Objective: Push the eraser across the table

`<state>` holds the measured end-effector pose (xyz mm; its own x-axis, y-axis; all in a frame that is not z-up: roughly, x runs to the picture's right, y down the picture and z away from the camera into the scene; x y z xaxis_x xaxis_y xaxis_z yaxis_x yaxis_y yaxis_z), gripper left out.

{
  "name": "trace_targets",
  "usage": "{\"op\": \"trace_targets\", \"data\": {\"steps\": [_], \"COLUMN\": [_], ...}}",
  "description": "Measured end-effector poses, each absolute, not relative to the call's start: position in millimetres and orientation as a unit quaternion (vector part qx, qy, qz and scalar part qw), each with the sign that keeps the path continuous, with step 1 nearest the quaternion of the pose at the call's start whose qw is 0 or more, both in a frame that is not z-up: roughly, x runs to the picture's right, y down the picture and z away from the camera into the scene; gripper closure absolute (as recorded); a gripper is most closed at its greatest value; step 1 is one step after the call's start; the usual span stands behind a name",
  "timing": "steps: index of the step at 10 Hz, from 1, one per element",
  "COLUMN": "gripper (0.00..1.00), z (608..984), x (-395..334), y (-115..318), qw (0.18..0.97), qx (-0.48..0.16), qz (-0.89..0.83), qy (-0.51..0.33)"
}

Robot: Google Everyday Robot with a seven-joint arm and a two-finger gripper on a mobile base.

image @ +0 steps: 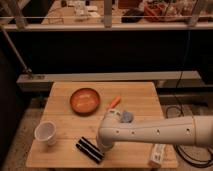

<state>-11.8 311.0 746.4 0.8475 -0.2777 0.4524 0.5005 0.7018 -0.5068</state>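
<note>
The eraser [89, 149], a black elongated block with a pale lengthwise stripe, lies at an angle near the front edge of the light wooden plank table [142, 97]. My white arm reaches in from the right across the front of the table. My gripper [103, 145] points down at the eraser's right side, touching it or very close to it. The arm's bulk hides the gripper's tip.
An orange-brown bowl [84, 100] sits at the table's back middle. A small carrot [114, 102] lies to its right, a small blue-grey block [127, 117] just behind my arm. A white cup [46, 132] stands front left. A white object [157, 155] lies front right.
</note>
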Motion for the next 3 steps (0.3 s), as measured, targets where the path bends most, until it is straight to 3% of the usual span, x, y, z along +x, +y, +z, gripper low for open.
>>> {"op": "trace_targets", "data": {"steps": [3], "gripper": [0.92], "z": [747.0], "x": [-25.6], "y": [311.2], "qw": [0.903], "qx": [-0.319], "qz": [-0.227], "qy": [-0.177]}}
